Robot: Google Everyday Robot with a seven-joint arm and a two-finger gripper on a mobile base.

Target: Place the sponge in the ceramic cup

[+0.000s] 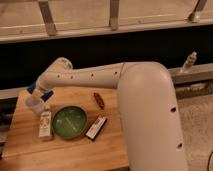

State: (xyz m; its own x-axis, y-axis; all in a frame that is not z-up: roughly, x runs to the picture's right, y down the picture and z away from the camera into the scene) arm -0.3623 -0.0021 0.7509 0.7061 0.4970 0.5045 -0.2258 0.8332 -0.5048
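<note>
I see gripper (39, 93) at far left of wooden table (65, 155), squeezed tight on blue sponge (46, 95). Sponge hangs just above white ceramic cup (33, 104); cannot tell if they touch. White bottle (45, 125) stands just in front of cup. Green plate (70, 121) beside bottle. Black-and-white packet (96, 127) next to plate. Small red thing (99, 100) behind packet.

sponge (46, 95) in gripper (40, 92) over cup (34, 104), bottle (46, 125) left of plate (70, 121) — packet (96, 127) right
</note>
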